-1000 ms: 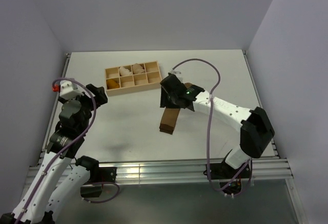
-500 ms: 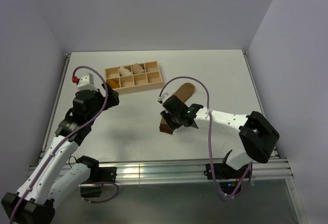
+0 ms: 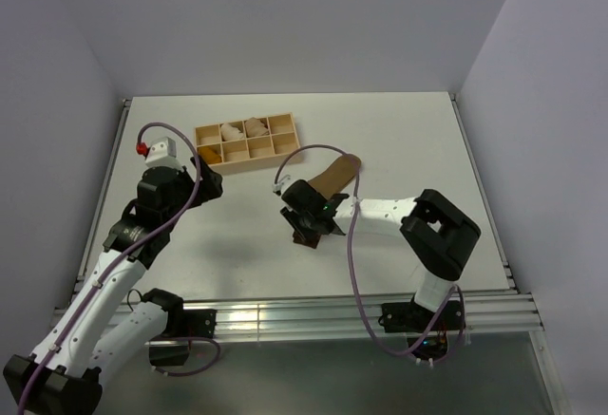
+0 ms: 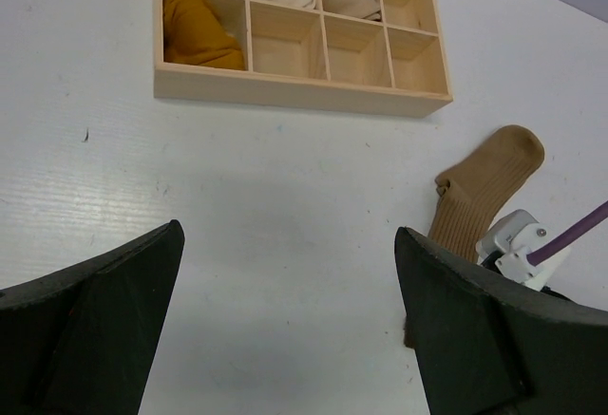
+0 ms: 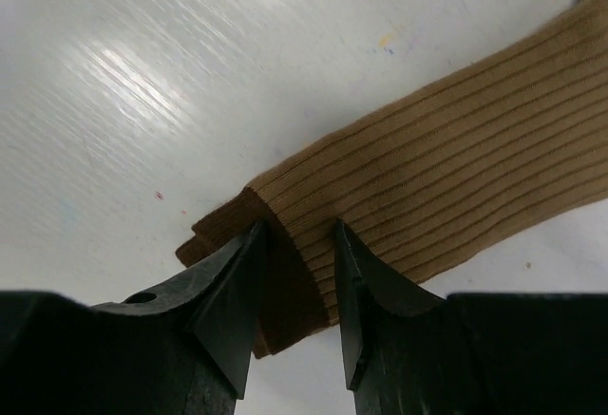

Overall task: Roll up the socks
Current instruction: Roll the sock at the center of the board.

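Note:
The olive-brown sock lies flat on the white table, toe toward the back right, darker cuff toward the front. It also shows in the left wrist view. My right gripper is low over the cuff end; in its wrist view the gripper has its jaws narrowly apart, tips down on the fabric where cuff meets leg. A mustard-orange bundle sits in the tray's front-left compartment; no striped cuff shows. My left gripper is open and empty above bare table, left of the sock.
A wooden compartment tray stands at the back left, with pale rolled bundles in its back compartments. The right arm's purple cable loops over the sock. Grey walls close the table on three sides.
My right gripper has moved down and left along the sock from its middle to the cuff end. The left arm has moved down and a little to the right.

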Motion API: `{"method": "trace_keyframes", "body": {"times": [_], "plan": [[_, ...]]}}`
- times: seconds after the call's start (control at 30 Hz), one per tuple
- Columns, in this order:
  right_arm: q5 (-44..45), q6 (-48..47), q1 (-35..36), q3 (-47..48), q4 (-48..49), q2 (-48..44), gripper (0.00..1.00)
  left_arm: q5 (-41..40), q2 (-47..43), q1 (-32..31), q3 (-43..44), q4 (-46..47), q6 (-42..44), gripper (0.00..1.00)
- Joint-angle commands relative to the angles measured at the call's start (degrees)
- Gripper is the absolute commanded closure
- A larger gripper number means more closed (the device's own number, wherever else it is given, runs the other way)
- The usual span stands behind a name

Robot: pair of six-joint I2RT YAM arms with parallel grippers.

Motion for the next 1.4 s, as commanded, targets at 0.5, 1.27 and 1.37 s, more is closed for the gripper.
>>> {"method": "trace_keyframes", "body": {"times": [0.5, 1.27, 1.37], "plan": [[1.0, 2.3, 7.9, 11.1, -2.5, -2.9, 0.53, -2.7, -0.7, -0.1, 0.9, -0.1, -1.2, 0.0], [2.7, -9.6, 8.9, 1.0, -0.3, -5.5, 0.45, -1.8, 0.3, 0.9, 0.7, 0.3, -1.5, 0.01], [3.9, -10.9, 9.4, 1.9, -0.8, -3.9, 0.42, -2.0, 0.3, 0.9, 0.7, 0.2, -1.6, 0.0]]}}
